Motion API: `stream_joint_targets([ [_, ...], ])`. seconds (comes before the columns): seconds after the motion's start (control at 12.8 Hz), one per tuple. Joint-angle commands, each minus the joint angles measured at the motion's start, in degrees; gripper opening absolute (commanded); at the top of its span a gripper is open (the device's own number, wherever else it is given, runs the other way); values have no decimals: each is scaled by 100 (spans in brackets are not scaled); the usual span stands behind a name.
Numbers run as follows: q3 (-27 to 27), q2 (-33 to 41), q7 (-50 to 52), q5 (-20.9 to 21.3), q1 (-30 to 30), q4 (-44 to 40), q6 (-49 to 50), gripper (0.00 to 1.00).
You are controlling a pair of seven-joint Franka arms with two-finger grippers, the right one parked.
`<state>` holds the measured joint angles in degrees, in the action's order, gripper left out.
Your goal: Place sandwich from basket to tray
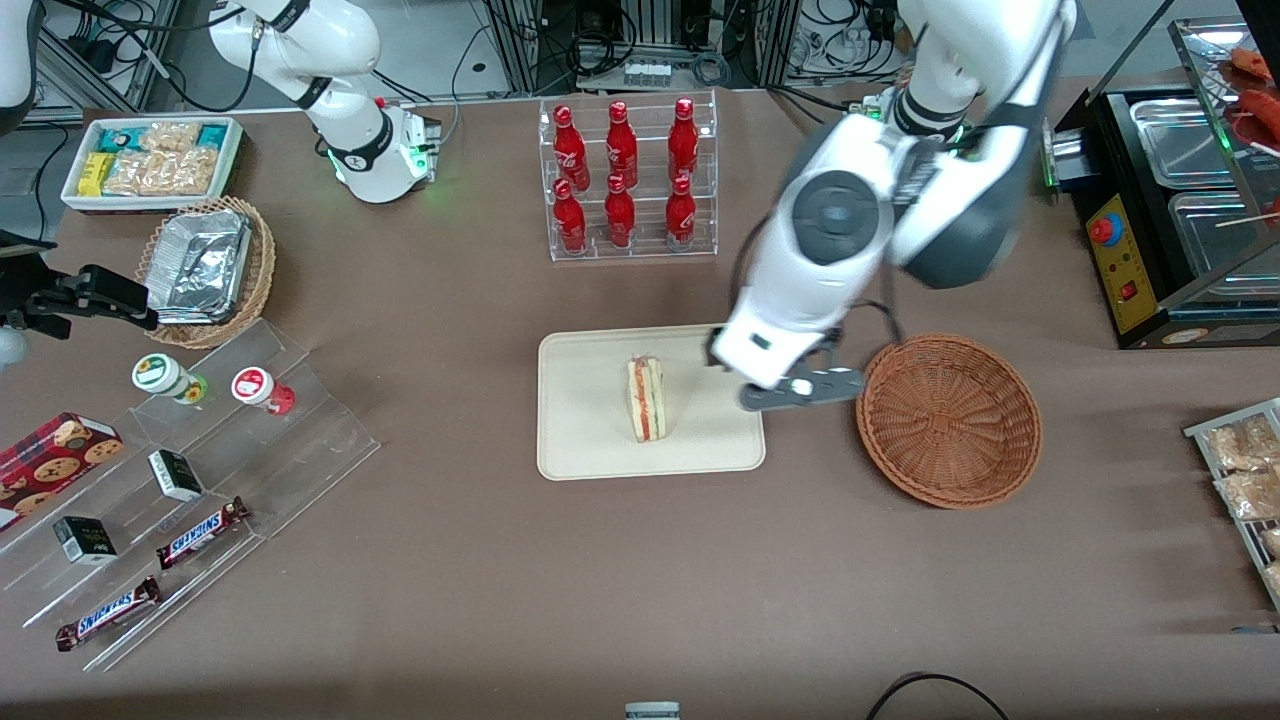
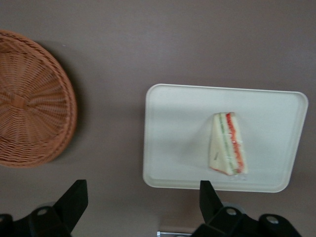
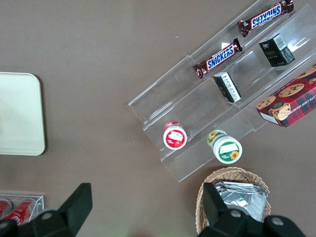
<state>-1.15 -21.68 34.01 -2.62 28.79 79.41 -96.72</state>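
The sandwich lies on its side near the middle of the cream tray, with its red, white and green layers showing. The round reddish-brown basket sits beside the tray toward the working arm's end and holds nothing. My left gripper hangs open above the table, over the strip between the tray's edge and the basket. Nothing is between its black fingers.
A clear rack of red bottles stands farther from the front camera than the tray. Toward the parked arm's end are an acrylic step stand with snack bars, a foil-tray basket and a white snack bin. A black warmer case stands at the working arm's end.
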Motion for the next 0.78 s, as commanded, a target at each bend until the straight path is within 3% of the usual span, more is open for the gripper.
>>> stream_joint_targets([
  [0.0,-52,707,-884,-46,-504,750,65,100],
  [0.47,-43,2147,-2765,-2,-1593,2234,144,100],
  [0.7,-87,2527,-3076,-11,-2138,2255,741,100],
])
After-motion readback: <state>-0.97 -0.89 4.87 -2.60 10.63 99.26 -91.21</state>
